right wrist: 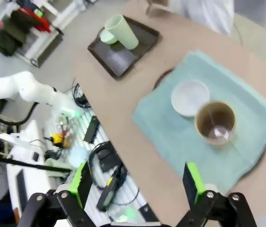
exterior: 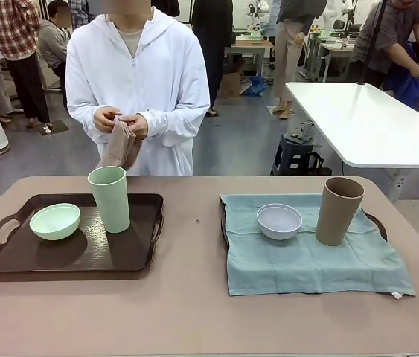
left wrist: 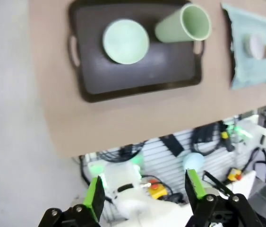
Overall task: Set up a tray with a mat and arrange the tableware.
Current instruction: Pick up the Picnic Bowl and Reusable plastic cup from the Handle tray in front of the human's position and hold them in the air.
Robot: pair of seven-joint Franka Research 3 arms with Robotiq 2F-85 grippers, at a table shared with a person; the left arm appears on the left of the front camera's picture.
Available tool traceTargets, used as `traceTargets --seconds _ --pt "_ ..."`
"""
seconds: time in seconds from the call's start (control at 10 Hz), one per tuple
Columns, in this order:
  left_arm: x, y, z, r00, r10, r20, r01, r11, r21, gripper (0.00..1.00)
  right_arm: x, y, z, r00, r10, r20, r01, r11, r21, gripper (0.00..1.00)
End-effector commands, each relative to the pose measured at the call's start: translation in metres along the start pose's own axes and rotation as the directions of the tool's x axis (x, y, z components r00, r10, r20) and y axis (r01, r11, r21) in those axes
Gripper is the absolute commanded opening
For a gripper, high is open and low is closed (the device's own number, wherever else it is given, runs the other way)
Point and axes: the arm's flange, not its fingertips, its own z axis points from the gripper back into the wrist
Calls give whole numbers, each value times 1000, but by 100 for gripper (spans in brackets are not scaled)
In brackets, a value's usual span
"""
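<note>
A tan table [exterior: 194, 312] carries two settings. Toward its left edge sits a dark brown tray [exterior: 112, 251] with no mat on it; a pale green bowl [exterior: 55, 221] rests near the tray's left handle, and a tall pale green cup [exterior: 109, 198] stands upright just beside the bowl, toward the tray's far edge. Toward the right edge, a teal mat [exterior: 306, 264] is draped over a second tray [exterior: 377, 222] (only its dark rim and a handle peek out). A small white bowl [exterior: 279, 221] sits on the mat's far left part, and a tall brown cup [exterior: 338, 210] stands upright near the far right corner, apart from the bowl. At the table's far edge a person in a white hooded jacket holds a folded brownish cloth [exterior: 122, 146] in both hands [exterior: 136, 125], above the table and clear of it. The left gripper [left wrist: 144, 190] hangs high, off the table's near edge and over the robot's base. Its jaws are spread wide with nothing between them, and the bare tray with the green pieces is well apart from its fingers. The right gripper [right wrist: 136, 183] is likewise spread fully and empty. It is raised off the near edge, well apart from the mat, white bowl and brown cup.
</note>
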Motion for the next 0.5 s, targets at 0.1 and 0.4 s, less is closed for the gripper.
traceTargets --seconds 0.1,0.4 --pt "18 -16 17 991 135 15 -136 983 122 89 19 16 -94 980 198 19 -198 980 0 100" --pt "39 -2 4 981 192 -41 -187 977 98 89 33 20 -157 958 286 5 -286 958 6 100"
